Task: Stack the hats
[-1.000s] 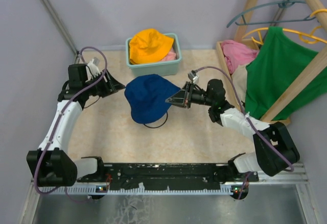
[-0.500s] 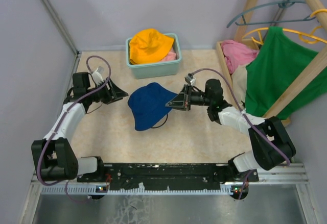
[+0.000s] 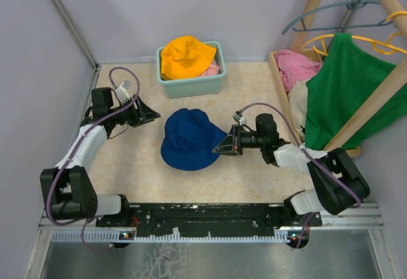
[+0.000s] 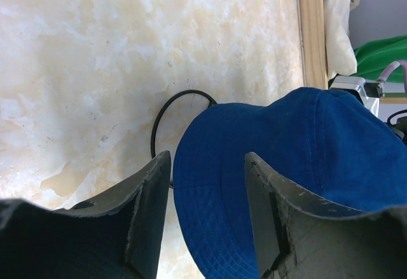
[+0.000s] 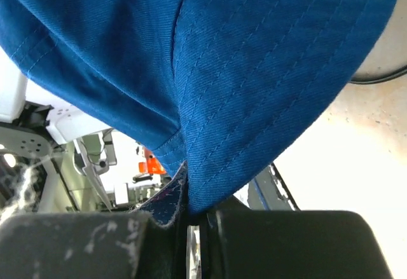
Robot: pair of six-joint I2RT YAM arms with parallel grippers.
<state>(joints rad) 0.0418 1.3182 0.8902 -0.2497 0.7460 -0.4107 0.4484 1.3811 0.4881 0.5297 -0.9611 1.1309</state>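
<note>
- Top view: navy hat [image 3: 189, 140] is held crown up above the table [image 3: 127, 164], centre of frame, brim spread flat.
- Right gripper [image 3: 217, 149] comes in low from the right, clamped on the navy hat's right brim edge.
- Left gripper [image 3: 154, 116] sits at centre left, just beside the navy hat's upper-left brim and not touching it. Can't read its finger gap from here.
- Yellow-orange hat [image 3: 186, 55] is heaped on the teal bin [image 3: 191, 86] at upper centre, with pink fabric [image 3: 212, 69] under it. Can't tell whether that is a hat.
- Right edge: green shirt [image 3: 346, 88] on a hanger, pink cloth [image 3: 296, 65] in the wooden tray [image 3: 275, 75].
- Left wrist view: both fingers [image 4: 146, 209] stand apart with nothing between them. The navy hat fills the lower right beyond them, and a black cord loop [image 4: 158, 117] shows against its brim.
- Right wrist view: the fingers are pressed together at bottom centre with the blue brim fold pinched in them. The hat covers most of the frame and a strip of table shows at right.
</note>
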